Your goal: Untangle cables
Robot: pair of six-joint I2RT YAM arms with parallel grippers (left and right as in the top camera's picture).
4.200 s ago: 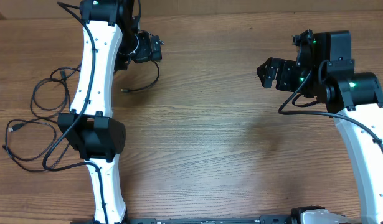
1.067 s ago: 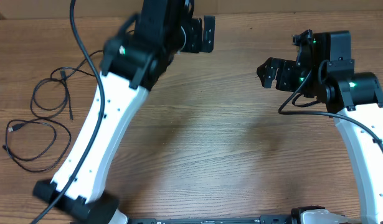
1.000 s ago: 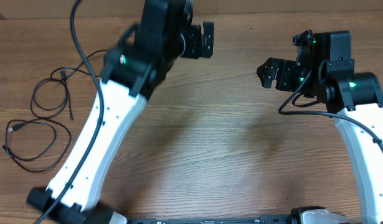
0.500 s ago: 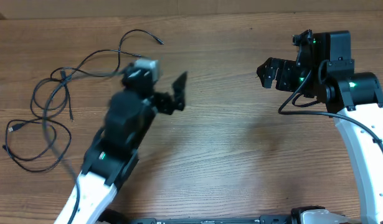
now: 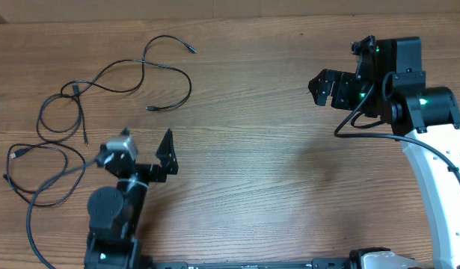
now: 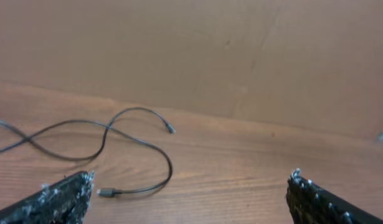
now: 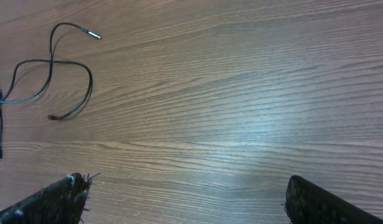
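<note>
Thin black cables lie loose at the table's far left. One S-shaped cable (image 5: 144, 61) ends in a small plug (image 5: 149, 109); it also shows in the left wrist view (image 6: 170, 168) and the right wrist view (image 7: 91, 81). Another cable loops at the left edge (image 5: 41, 119), and a third loop lies lower, with its plug (image 5: 14, 155). My left gripper (image 5: 158, 159) is drawn back near the front left, open and empty (image 6: 190, 186), just short of the S-shaped cable's plug (image 6: 107, 192). My right gripper (image 5: 324, 86) hovers open and empty at the far right (image 7: 188, 186).
The left arm's own thick black cable (image 5: 43, 190) arcs over the lower loop at the front left. A brown wall (image 6: 191, 56) stands behind the table's far edge. The right arm's white link (image 5: 439, 187) runs along the right side.
My left arm has swung back from the far middle of the table to a folded pose at the front left, uncovering the S-shaped cable. The right arm has not moved.
</note>
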